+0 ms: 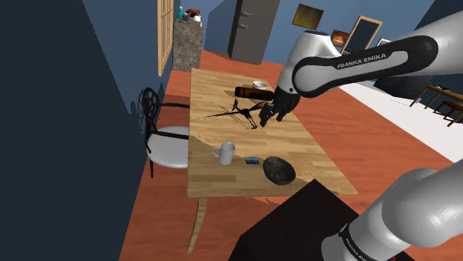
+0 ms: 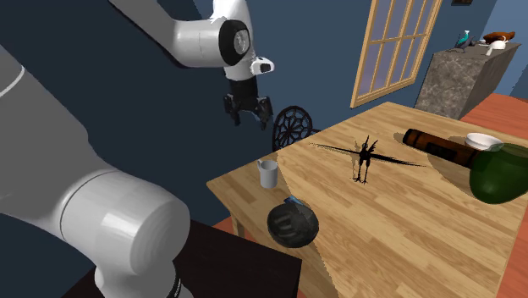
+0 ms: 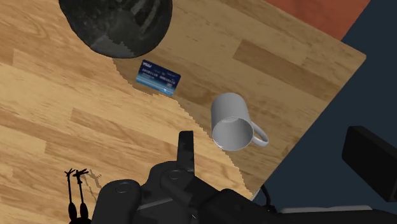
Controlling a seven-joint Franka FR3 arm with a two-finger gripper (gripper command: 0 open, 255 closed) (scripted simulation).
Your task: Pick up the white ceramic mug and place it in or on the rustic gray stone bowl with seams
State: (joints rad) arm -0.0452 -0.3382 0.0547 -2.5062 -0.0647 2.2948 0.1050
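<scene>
One white mug [image 3: 232,121] stands upright below my gripper [image 2: 249,117], jaws spread, empty: I should descend centred, straddling its wall, opposite the handle.

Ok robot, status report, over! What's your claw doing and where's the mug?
Claw open, empty, up above the wooden table. White mug with handle upright near the table edge, untouched. Dark grey round bowl close by; small blue card lies between them.

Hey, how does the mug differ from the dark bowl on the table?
The mug is pale white; the bowl is dark grey. The mug is narrow with a handle; the bowl is wide, low and handleless. Both sit on the wooden table.
</scene>
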